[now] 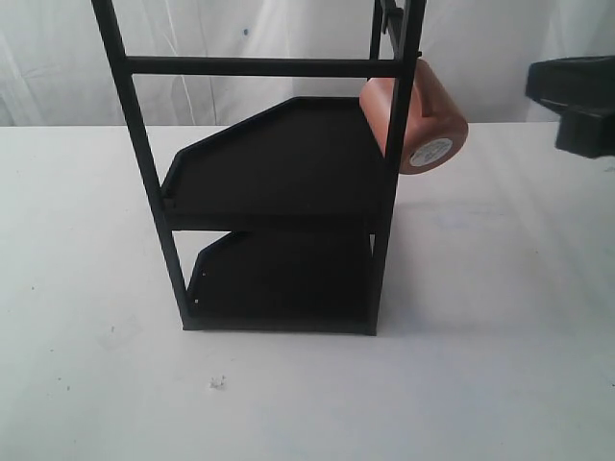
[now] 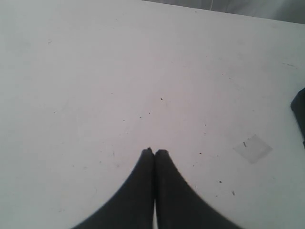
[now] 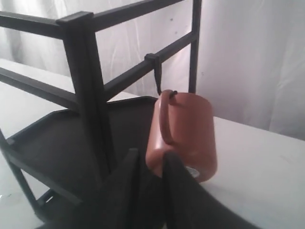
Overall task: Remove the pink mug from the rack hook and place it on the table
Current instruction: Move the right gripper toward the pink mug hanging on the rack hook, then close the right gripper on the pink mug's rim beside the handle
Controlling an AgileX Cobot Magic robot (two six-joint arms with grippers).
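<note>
Pink mug (image 1: 437, 106) hangs by its handle from the hook (image 3: 157, 80), a thin black peg dropping from a right side bar of the rack (image 1: 279, 173). In the exterior view it sits high, at the right front post, which crosses in front of it. It is tilted, base turned out and down, well clear of the table (image 1: 500, 365).

Round white sticker (image 1: 430, 152) on the base; a faint greenish mark on it, too small to read. No other writing seen on the mug or rack.

Rack: black frame, two dark shelves, standing on the white table. White curtain (image 1: 240, 38) behind.

Right gripper (image 3: 152, 153): fingers slightly parted, gripping nothing, tips still some way short of the mug. They do not touch it. Right arm (image 1: 577, 101) shows as a dark bulk at the edge of the exterior view, level with the mug and apart from it.

Left gripper (image 2: 155, 151): fingers pressed together, empty, over bare speckled table. A pale translucent square patch (image 2: 252, 148) lies on the table near it
</note>
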